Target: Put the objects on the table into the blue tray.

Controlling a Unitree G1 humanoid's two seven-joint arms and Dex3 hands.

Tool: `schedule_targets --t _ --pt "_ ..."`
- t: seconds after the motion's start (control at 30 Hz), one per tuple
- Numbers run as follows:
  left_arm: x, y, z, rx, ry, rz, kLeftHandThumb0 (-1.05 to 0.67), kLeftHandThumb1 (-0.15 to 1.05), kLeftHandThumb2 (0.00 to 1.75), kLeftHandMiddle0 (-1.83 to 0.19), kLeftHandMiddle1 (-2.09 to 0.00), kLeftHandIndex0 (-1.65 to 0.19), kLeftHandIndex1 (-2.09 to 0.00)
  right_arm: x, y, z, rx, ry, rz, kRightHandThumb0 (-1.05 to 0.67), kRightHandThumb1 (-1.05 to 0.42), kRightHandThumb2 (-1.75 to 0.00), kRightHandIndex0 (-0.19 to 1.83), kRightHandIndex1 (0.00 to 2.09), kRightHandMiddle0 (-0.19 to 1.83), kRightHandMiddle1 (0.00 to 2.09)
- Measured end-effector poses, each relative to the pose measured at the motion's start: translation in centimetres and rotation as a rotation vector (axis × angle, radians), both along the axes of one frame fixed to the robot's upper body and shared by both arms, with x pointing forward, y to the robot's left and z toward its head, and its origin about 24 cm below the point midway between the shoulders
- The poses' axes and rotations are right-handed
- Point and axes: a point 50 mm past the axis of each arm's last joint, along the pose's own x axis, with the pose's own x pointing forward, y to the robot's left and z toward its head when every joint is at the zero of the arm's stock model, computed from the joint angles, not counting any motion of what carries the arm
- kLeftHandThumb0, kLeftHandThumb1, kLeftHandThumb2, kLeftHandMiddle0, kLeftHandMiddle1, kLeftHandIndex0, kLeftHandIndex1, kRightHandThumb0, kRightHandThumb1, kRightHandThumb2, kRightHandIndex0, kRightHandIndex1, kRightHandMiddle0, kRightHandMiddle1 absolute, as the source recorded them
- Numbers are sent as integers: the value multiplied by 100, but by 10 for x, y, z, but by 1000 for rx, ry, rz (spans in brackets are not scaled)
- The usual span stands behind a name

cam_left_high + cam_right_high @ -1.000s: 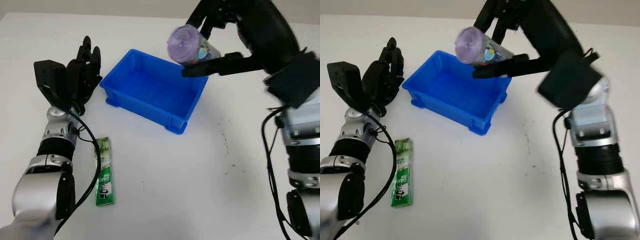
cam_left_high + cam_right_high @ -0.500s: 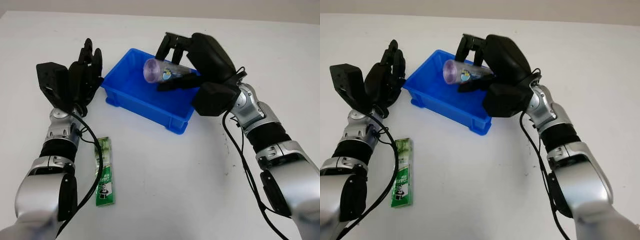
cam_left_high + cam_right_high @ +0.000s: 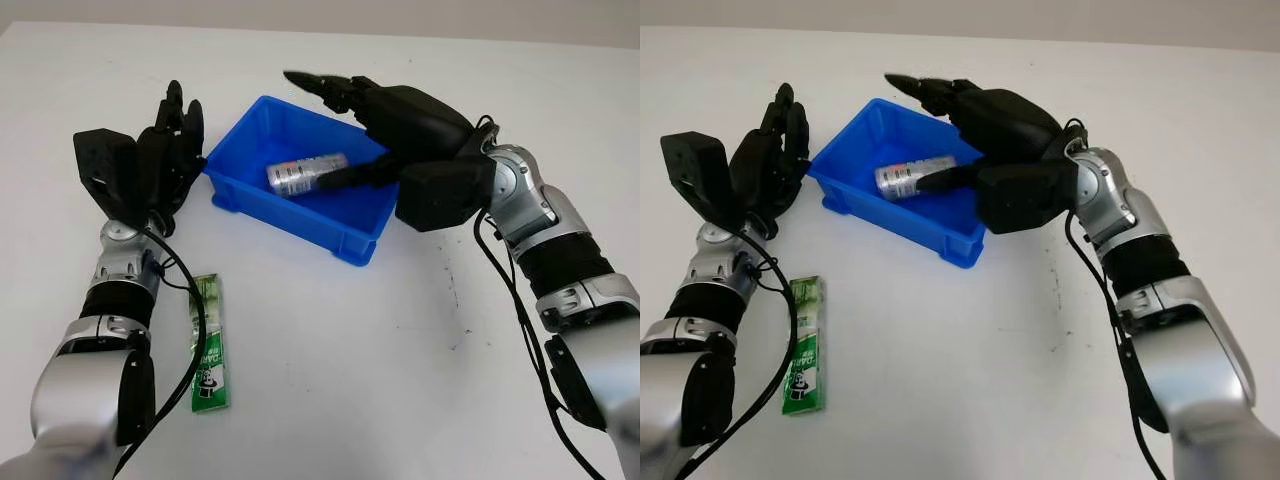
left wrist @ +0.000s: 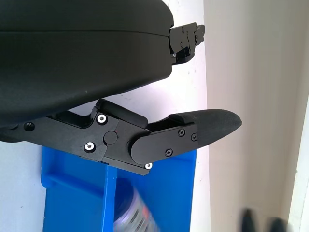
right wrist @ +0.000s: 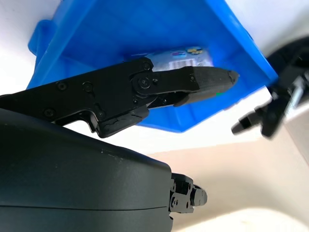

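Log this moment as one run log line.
right hand: open, over blue plastic tray | cylindrical silver can: lying in tray | flat green sachet: on white table | left hand: open, beside tray

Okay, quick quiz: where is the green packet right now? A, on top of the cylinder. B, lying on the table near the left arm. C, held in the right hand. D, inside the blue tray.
B: the green packet lies on the table beside the left arm, outside the blue tray.
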Motion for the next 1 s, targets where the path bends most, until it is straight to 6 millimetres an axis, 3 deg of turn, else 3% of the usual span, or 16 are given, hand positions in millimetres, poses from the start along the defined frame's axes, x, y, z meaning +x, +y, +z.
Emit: schedule_targets --t 0.2,0.4,0.5,0.67,0.77,0.9,1.0 --pt "0 0 0 -1 3 1 -74 105 64 19 0 19 0 -11 -15 17 210 -82 9 -80 -105 -44 -19 0 -19 0" --pt "0 0 0 -4 1 3 -70 105 65 19 0 19 0 -19 -46 27 426 -155 -97 -76 -105 -66 -19 1 -18 1" --pt "0 1 1 -7 -6 -3 -69 105 65 19 0 19 0 -15 -68 13 546 -44 -205 -74 -105 -65 -19 0 -19 1" --pt "-1 2 1 -8 -8 -8 -69 105 66 19 0 19 0 -16 -100 -22 655 80 -364 -65 -105 -69 -19 0 -19 0" --pt "-1 4 -1 -6 0 -13 -71 105 66 19 0 19 0 -18 -115 -46 737 187 -458 -68 -105 -69 -19 0 -19 0" --pt "-1 7 -1 2 4 -10 -71 105 66 19 0 19 0 -26 -121 -73 845 300 -514 -68 -105 -70 -19 0 -19 0" --pt "-2 8 2 25 -11 -18 -73 105 65 19 0 19 0 -29 -116 -77 862 308 -505 -65 -105 -73 -19 0 -19 0"
